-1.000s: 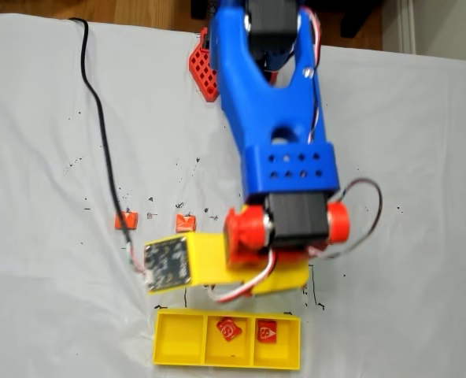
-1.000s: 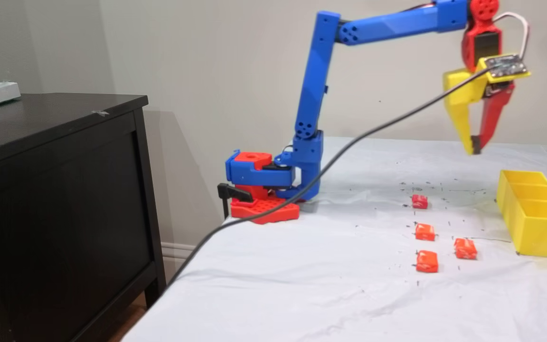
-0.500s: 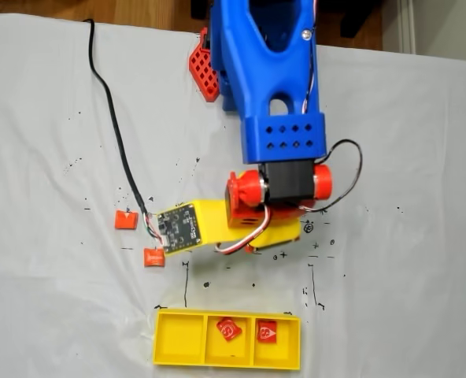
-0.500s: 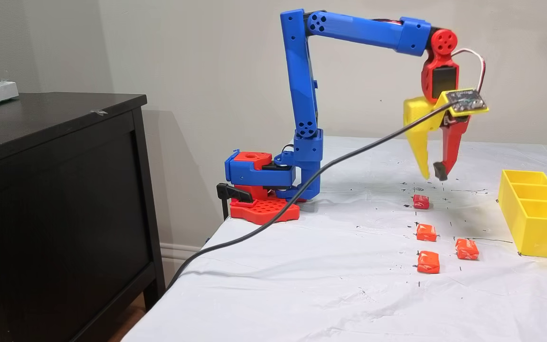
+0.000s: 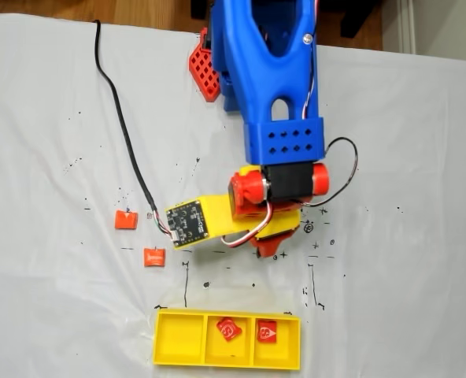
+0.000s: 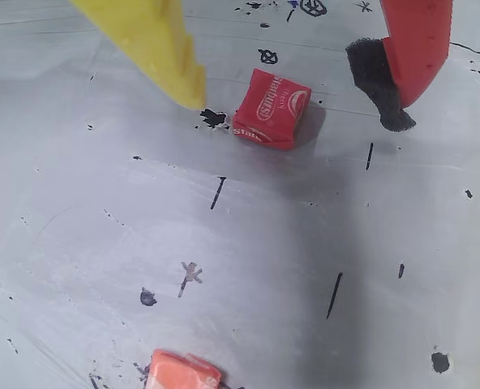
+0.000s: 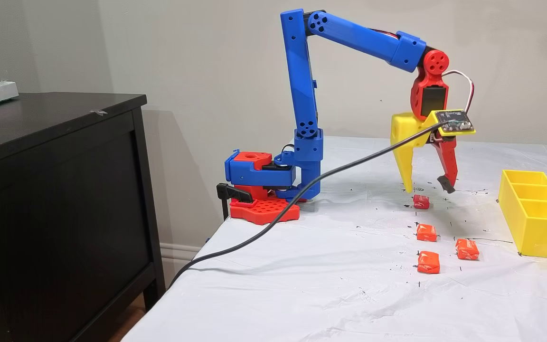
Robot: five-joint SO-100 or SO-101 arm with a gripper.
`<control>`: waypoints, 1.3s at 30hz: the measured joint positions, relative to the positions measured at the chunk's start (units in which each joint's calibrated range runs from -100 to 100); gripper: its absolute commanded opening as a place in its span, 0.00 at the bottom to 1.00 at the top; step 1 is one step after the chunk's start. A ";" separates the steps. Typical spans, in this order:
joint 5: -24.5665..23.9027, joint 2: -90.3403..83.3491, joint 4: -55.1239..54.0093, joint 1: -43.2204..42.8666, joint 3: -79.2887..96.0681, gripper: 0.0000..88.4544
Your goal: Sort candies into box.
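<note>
Your red candy point(image 6: 272, 108) lies flat on the white sheet point(image 6: 248, 267) in the gap between the two fingers, nearer the yellow finger point(image 6: 155, 44) than the red one point(image 6: 414, 44); in the wrist view neither finger touches it. The gripper point(image 7: 425, 187) is spread wide with nothing in its hold, tips just above the sheet on either side of that candy point(image 7: 421, 201).

Out past the fingers, toward the side camera, you have three orange candies: one point(image 7: 426, 232) just beyond the red candy, then two more point(image 7: 428, 262) point(image 7: 466, 249) farther out. From above, two orange candies point(image 5: 126, 219) point(image 5: 153, 257) lie to the left of the gripper.

The yellow box point(image 5: 175, 340) sits well apart from the fingers, at the lower edge from above. Its middle compartment holds one red candy point(image 5: 229, 329) and its right compartment another point(image 5: 266, 332); the left compartment has none.

A black cable point(image 7: 302, 190) runs from the circuit board point(image 7: 454, 122) on the gripper down across the sheet.
</note>
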 measured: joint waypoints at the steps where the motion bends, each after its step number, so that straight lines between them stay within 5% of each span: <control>1: 0.00 0.00 -0.48 -0.16 0.17 0.30; 26: 0.00 8.04 -7.14 -2.26 1.80 0.27; 33: 0.00 8.29 -8.17 -2.50 1.71 0.05; 39: 0.00 8.29 -8.33 -2.50 1.63 0.00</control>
